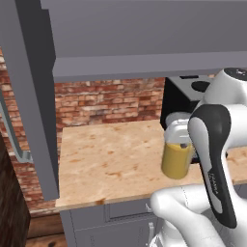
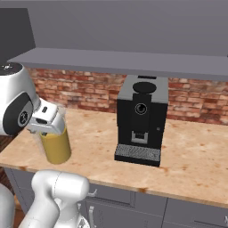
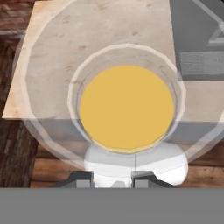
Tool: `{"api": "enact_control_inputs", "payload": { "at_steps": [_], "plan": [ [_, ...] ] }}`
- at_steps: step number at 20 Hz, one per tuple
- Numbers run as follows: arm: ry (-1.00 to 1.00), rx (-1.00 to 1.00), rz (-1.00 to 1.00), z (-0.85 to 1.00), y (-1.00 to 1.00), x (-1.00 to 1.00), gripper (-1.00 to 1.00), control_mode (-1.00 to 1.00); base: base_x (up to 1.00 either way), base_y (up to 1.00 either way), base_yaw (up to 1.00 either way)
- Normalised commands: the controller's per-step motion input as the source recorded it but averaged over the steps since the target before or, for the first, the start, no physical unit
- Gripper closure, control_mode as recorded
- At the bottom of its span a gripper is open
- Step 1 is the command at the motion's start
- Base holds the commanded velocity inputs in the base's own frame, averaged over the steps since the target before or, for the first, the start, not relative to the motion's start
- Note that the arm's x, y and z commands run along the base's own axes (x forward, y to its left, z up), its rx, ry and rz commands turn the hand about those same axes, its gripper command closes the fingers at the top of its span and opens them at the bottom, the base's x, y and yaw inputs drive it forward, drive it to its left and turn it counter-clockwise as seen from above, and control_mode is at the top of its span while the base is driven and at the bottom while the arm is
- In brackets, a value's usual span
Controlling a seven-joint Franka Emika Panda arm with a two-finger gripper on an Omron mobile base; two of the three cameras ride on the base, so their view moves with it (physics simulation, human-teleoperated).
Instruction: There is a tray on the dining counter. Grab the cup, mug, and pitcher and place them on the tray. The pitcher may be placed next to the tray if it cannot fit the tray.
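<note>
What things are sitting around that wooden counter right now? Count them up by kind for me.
Pitcher with orange-yellow liquid, under the gripper: 1
Black coffee machine: 1
Wood-topped counter bearing the machine: 1
Total: 3

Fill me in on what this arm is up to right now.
The gripper is at the rim of the pitcher of orange-yellow liquid, apparently clamped on it, over the wood-topped counter by the brick wall. A black coffee machine stands to the pitcher's right. Whether the pitcher is lifted yet can't be told.
</note>
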Motion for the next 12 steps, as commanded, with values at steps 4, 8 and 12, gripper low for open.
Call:
{"api": "enact_control_inputs", "payload": {
  "at_steps": [4,8,12],
  "plan": [
    [0.00,-0.01,0.00,0.00,0.04,0.00,1.00,-1.00,0.00,0.00,0.00],
    [0.00,0.00,0.00,0.00,0.00,0.00,1.00,-1.00,0.00,0.00,0.00],
    [0.00,0.00,0.00,0.00,0.00,0.00,1.00,1.00,-0.04,0.00,0.00]
  ]
}}
